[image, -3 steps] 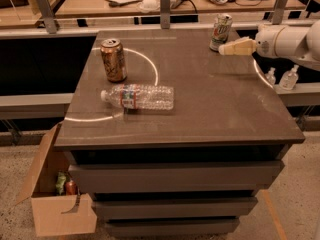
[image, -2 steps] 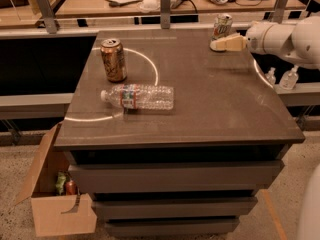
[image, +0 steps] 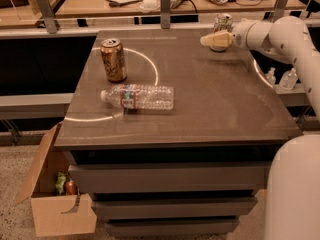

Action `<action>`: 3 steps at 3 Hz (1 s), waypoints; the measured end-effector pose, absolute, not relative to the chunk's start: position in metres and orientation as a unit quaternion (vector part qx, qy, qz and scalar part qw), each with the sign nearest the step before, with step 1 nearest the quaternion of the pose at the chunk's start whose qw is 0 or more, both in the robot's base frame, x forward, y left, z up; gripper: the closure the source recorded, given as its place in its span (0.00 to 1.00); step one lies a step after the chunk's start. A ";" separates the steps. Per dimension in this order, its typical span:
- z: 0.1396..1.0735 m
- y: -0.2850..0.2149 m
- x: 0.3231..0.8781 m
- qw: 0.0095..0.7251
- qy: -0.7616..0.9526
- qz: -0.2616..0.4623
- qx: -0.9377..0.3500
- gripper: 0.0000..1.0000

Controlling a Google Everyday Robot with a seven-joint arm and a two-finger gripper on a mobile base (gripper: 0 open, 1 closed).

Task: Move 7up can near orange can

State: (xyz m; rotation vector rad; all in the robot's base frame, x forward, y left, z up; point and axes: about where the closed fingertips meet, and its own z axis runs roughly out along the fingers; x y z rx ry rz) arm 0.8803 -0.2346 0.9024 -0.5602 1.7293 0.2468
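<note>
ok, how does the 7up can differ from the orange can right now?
Colour: the orange can is coppery brown; the 7up can is pale silver with green.
Place: the orange can stands at the back left of the table; the 7up can is at the back right.
Exposure: the orange can stands free; the 7up can is partly hidden behind the gripper.
Both are upright with silver tops.

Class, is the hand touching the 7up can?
Cannot tell. Camera view: the hand, far right over the table, covers the middle of the 7up can, hiding any contact.
</note>
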 end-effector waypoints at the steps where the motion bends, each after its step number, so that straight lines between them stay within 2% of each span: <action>1: 0.889 -0.225 0.902 0.604 0.751 0.108 -0.242 0.20; 2: 0.883 -0.225 0.910 0.600 0.755 0.106 -0.242 0.44; 3: 0.884 -0.240 0.901 0.594 0.759 0.104 -0.247 0.74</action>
